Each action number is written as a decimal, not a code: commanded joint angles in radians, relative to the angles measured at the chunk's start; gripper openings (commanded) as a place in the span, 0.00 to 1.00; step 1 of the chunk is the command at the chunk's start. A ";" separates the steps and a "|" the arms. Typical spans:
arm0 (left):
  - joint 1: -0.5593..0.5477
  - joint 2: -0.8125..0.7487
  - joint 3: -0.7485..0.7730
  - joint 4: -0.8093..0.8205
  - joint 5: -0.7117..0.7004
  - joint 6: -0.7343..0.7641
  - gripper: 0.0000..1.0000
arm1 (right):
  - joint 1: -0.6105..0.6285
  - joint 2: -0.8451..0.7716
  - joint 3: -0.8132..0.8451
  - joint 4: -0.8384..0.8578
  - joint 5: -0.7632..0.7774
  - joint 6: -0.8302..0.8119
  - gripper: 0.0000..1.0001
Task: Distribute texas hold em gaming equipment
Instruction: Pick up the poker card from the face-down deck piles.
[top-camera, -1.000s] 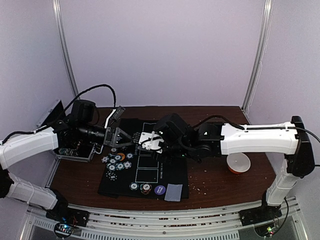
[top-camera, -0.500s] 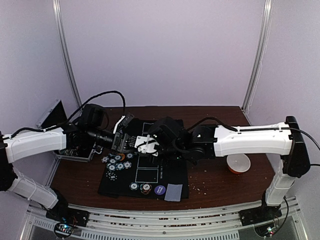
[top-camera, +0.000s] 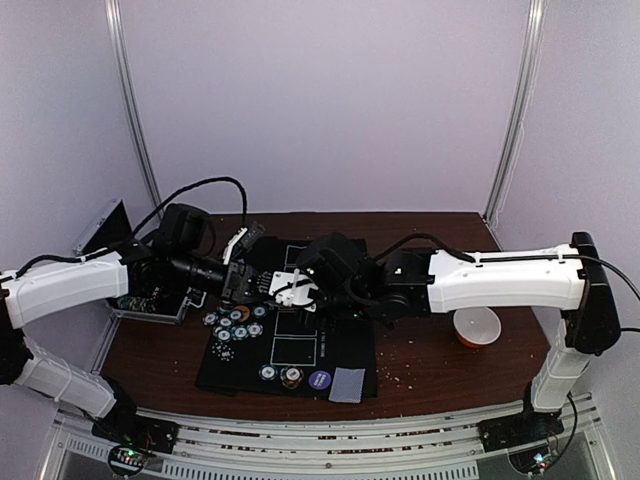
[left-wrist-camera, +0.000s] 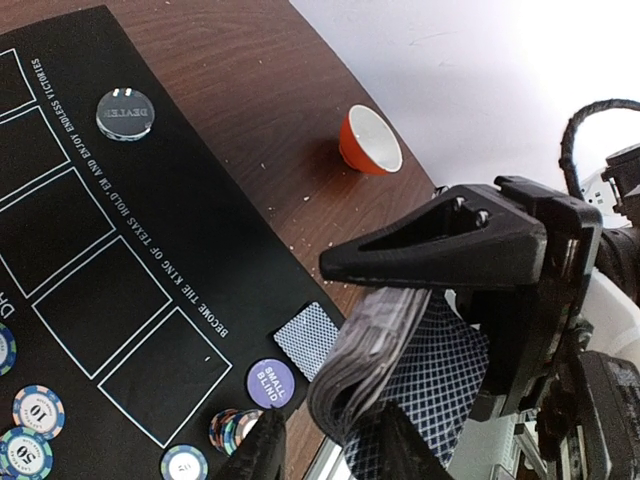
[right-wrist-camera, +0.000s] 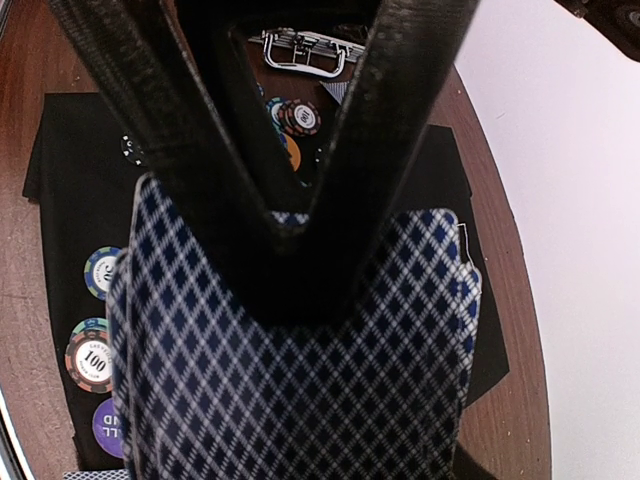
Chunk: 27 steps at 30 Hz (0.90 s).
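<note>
Seeing the right end effector (right-wrist-camera: 290, 225) clamp the blue diamond-backed deck of playing cards (right-wrist-camera: 300, 380), we judge them light, slick, best edge-pinched by the half-open left end effector (left-wrist-camera: 330, 447).

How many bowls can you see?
1. The orange bowl stands on the bare wooden table, right of the black mat and apart from it. Others may be hidden.

Pale lilac walls (top-camera: 330, 100) rise behind a dark brown wooden table (top-camera: 440, 355); metal poles (top-camera: 132, 110) stand at its back corners, a ribbed metal rail (top-camera: 330, 432) along its near edge.
</note>
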 joint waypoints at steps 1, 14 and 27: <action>0.000 -0.022 0.038 -0.045 -0.041 0.042 0.34 | 0.006 -0.011 -0.007 0.019 0.016 0.012 0.48; 0.013 -0.024 0.078 -0.033 -0.033 0.048 0.54 | 0.006 -0.010 -0.008 0.012 0.018 0.015 0.48; 0.025 -0.024 0.084 -0.019 -0.001 0.046 0.26 | 0.006 -0.011 -0.017 0.012 0.018 0.017 0.48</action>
